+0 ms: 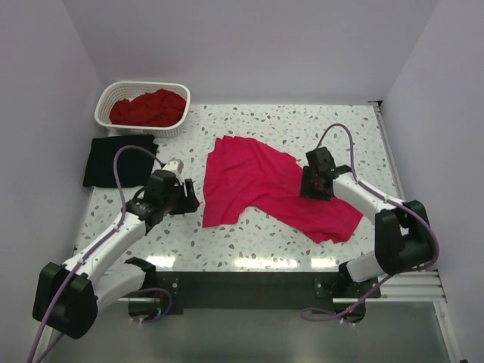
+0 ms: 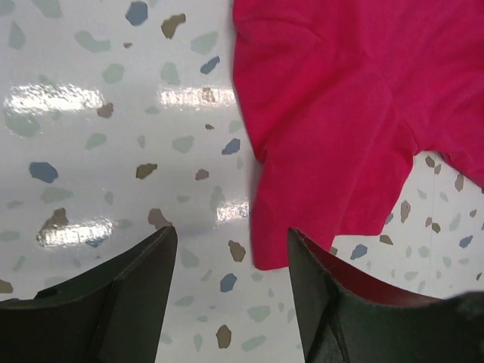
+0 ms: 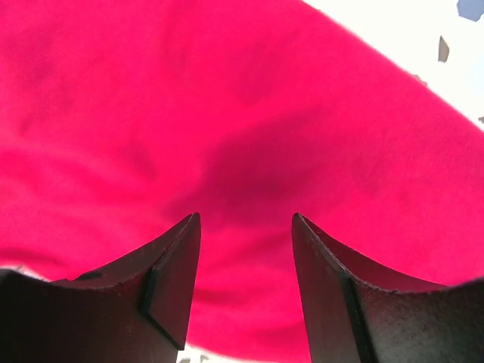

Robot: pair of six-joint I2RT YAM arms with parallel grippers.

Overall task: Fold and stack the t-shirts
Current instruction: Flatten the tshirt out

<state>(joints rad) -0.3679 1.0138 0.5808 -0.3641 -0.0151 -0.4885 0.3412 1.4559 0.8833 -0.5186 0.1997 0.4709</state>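
The bright pinkish-red t-shirt (image 1: 261,185) lies spread and rumpled in the middle of the table. My left gripper (image 1: 193,198) is open just left of its lower left corner; in the left wrist view that corner (image 2: 302,227) lies by the right finger, with nothing between the jaws (image 2: 231,238). My right gripper (image 1: 312,185) is open just above the shirt's right part; the right wrist view shows red fabric (image 3: 249,136) filling the frame under the open jaws (image 3: 246,223). The black t-shirt (image 1: 119,160) lies folded at the left. The darker red t-shirt (image 1: 149,108) lies in the basket.
The white lattice basket (image 1: 113,94) stands at the back left corner. Walls close the table at the back and both sides. Cables loop from both arms over the table. The table top (image 1: 257,242) is speckled white.
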